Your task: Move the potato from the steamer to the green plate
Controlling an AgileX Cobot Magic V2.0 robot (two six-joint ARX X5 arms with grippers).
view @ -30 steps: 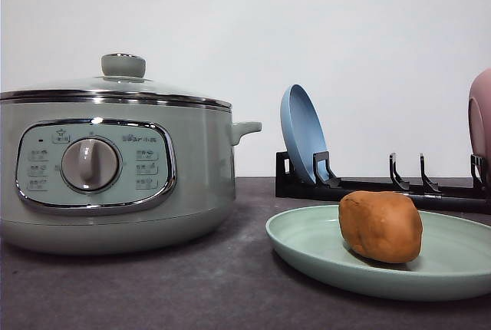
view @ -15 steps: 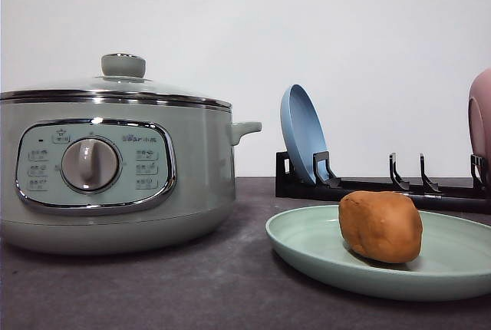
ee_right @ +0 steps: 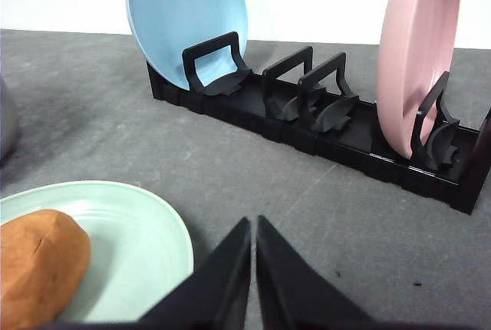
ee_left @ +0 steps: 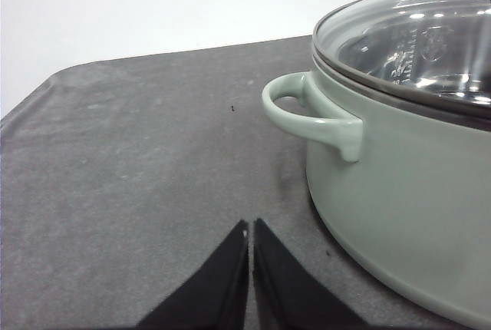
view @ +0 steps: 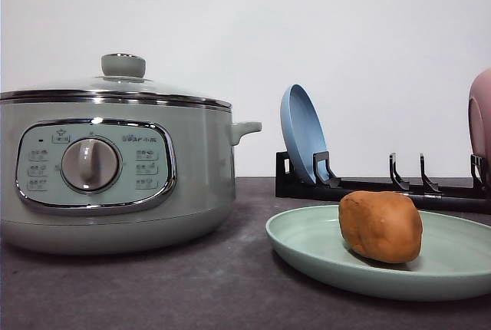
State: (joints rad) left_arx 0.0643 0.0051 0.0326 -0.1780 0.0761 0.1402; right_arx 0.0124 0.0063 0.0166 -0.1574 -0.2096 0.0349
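The orange-brown potato (view: 380,226) lies on the pale green plate (view: 307,249) at the front right of the table; it also appears at the edge of the right wrist view as the potato (ee_right: 34,261) on the plate (ee_right: 146,238). The sage-green steamer (view: 115,169) stands at the left with its glass lid on. My left gripper (ee_left: 250,226) is shut and empty, low over the dark mat beside the steamer's side handle (ee_left: 311,115). My right gripper (ee_right: 254,222) is shut and empty, just beside the plate's rim.
A black dish rack (ee_right: 322,127) stands behind the plate, holding an upright blue plate (ee_right: 188,19) and an upright pink plate (ee_right: 418,46). In the front view the rack (view: 383,188) runs along the back right. Bare mat lies between steamer and plate.
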